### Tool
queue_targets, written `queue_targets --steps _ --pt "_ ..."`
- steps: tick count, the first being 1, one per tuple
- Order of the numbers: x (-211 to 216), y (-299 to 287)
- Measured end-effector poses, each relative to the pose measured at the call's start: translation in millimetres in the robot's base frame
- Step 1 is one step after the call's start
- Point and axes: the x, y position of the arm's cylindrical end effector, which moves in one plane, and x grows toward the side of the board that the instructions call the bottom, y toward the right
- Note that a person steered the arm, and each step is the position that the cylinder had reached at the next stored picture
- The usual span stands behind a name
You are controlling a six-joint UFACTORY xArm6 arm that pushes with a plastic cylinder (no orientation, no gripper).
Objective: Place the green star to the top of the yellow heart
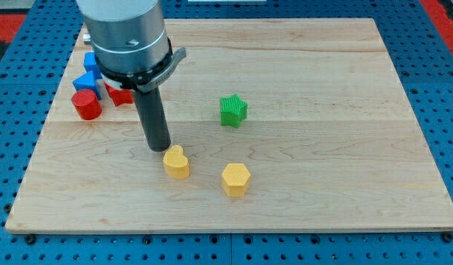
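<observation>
Approach step: my tip [160, 147], a bare rod grasping nothing, rests just upper-left of the yellow heart [176, 163]; the green star [233, 110], upper-right of the heart, likely needs a leftward push.

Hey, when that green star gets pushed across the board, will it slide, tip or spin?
The green star sits low and flat on the smooth wooden board, so it should slide, not tip. Its points probably let it spin if my tip hits off-centre. It looks like ribbed plastic, likely stiff and light.
</observation>
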Motion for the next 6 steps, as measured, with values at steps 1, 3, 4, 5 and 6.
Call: queue_targets --steps 1,3,4,5,6 --pt "27 79" --pt "-70 171" --pt "-116 141" --pt "-63 99" --pt "1 100"
